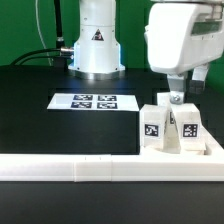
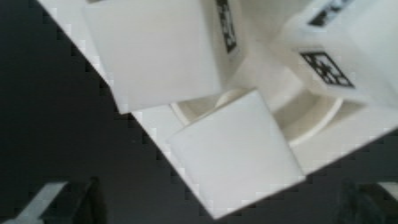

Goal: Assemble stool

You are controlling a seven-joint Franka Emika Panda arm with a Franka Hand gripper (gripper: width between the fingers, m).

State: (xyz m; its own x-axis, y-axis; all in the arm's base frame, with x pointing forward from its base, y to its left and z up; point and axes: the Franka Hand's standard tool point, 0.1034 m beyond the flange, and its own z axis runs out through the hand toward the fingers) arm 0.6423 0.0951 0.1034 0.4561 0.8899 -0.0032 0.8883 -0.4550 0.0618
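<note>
Two white blocky legs, one (image 1: 152, 124) beside the other (image 1: 187, 124), each with black-and-white tags, stand close together at the exterior view's right. My gripper (image 1: 175, 96) hangs just above them. In the wrist view a large leg face (image 2: 164, 55) and a second leg (image 2: 235, 150) lie over the round white seat (image 2: 329, 112), whose curved rim shows beside them. A tagged leg (image 2: 329, 65) sits further off. My gripper (image 2: 217, 198) is open, with dark fingertips (image 2: 54, 202) wide apart on either side of the nearer leg's corner, holding nothing.
The long white L-shaped rail (image 1: 70, 168) runs along the front of the table and turns up at the exterior view's right. The marker board (image 1: 85, 101) lies flat on the black table before the robot base (image 1: 96, 45).
</note>
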